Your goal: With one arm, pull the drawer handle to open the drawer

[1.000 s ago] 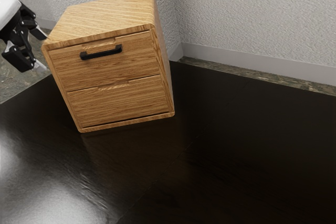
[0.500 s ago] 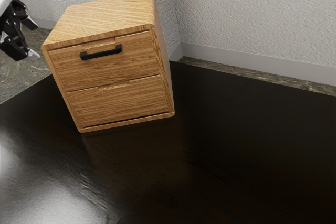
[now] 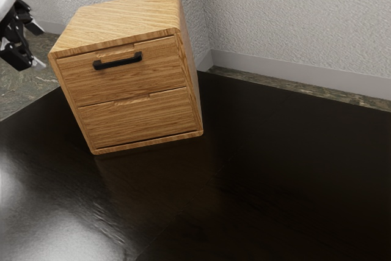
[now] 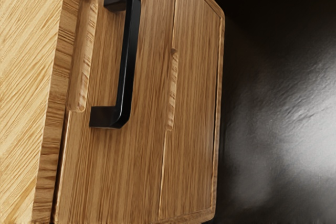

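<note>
The gripper is hanging at the exterior view's left edge, partly cut off there, well apart from the drawer handle and off to the exterior view's left of the wooden cabinet; whether it is spread or pressed together I cannot tell. The exterior view is showing the whole cabinet standing on the dark glossy table, with the upper drawer carrying the handle and sitting flush with the cabinet front, above the lower drawer. The wrist view is giving a close look at that handle, a black bar standing off the wood on two short posts.
</note>
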